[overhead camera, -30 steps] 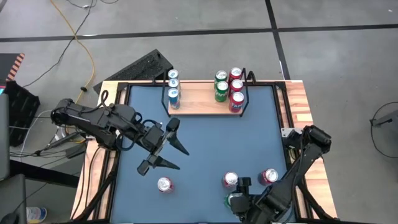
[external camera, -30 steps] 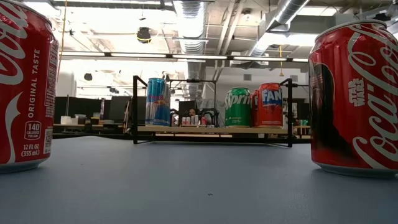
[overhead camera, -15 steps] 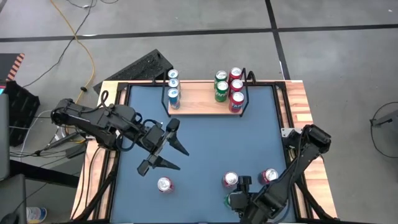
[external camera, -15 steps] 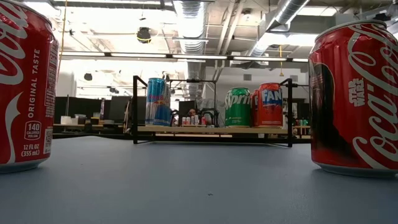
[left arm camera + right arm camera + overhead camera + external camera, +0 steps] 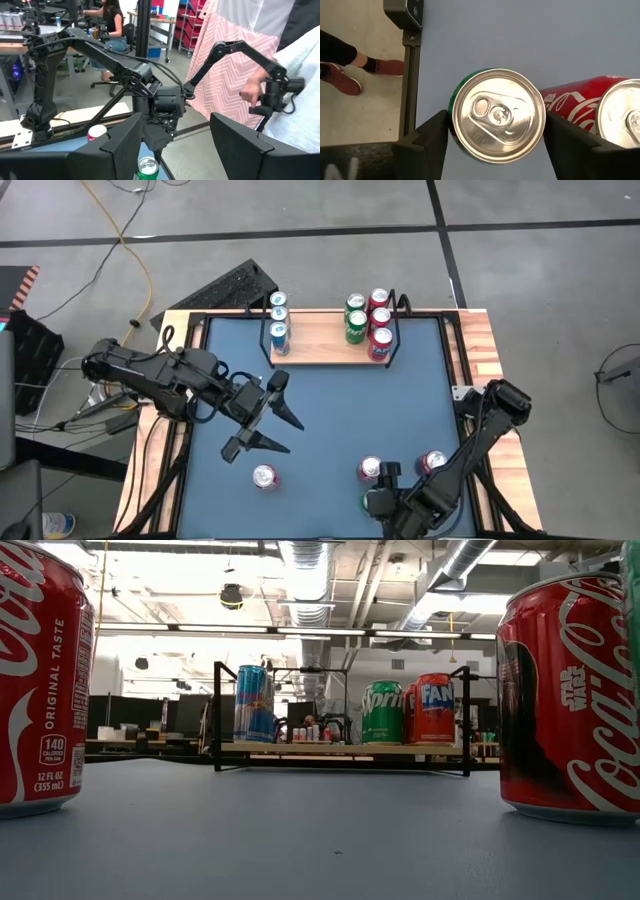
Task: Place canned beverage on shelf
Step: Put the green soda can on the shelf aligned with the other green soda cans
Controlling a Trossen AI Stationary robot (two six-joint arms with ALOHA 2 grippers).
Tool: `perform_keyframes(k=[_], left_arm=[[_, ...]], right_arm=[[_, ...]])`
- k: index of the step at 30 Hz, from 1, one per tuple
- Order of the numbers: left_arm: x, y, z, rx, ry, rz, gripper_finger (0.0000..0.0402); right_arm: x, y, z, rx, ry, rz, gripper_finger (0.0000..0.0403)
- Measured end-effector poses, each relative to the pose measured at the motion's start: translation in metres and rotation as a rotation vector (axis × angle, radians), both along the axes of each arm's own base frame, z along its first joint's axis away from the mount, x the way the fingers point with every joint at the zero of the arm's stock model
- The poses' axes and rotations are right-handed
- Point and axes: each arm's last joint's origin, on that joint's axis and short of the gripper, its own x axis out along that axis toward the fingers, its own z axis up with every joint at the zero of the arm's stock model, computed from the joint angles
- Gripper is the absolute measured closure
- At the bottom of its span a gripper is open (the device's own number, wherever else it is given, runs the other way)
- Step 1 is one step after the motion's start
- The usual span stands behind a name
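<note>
Your blue desk [image 5: 330, 410] carries the shelf [image 5: 322, 345] along its far edge, already holding three blue cans [image 5: 279, 319] at its left end and green and red cans [image 5: 367, 322] at its right. Your left gripper [image 5: 268, 415] hovers mid-desk, fingers spread and empty. Your right gripper [image 5: 495, 131] sits at the near edge, fingers straddling the upright green can [image 5: 495, 115]; you cannot tell whether they touch it. A red Coca-Cola can [image 5: 615, 117] stands just beside.

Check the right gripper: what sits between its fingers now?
The right wrist view shows a green can, upright and seen top-down, between the right gripper's two fingers, one on each side. A red Coca-Cola can stands beside it, outside the fingers.
</note>
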Motion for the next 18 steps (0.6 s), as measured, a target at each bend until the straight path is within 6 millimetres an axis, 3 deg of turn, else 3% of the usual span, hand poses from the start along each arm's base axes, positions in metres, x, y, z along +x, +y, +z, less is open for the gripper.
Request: perform_keyframes(k=[7, 18], left_arm=[[0.0, 0.0, -0.002, -0.022, 0.039, 0.018, 0.0182], [0.0, 0.001, -0.004, -0.067, 0.082, 0.021, 0.0182]], right_arm=[[0.003, 0.0, 0.001, 0.008, -0.02, -0.002, 0.0176], [0.008, -0.007, 0.013, -0.005, -0.115, 0.002, 0.0178]])
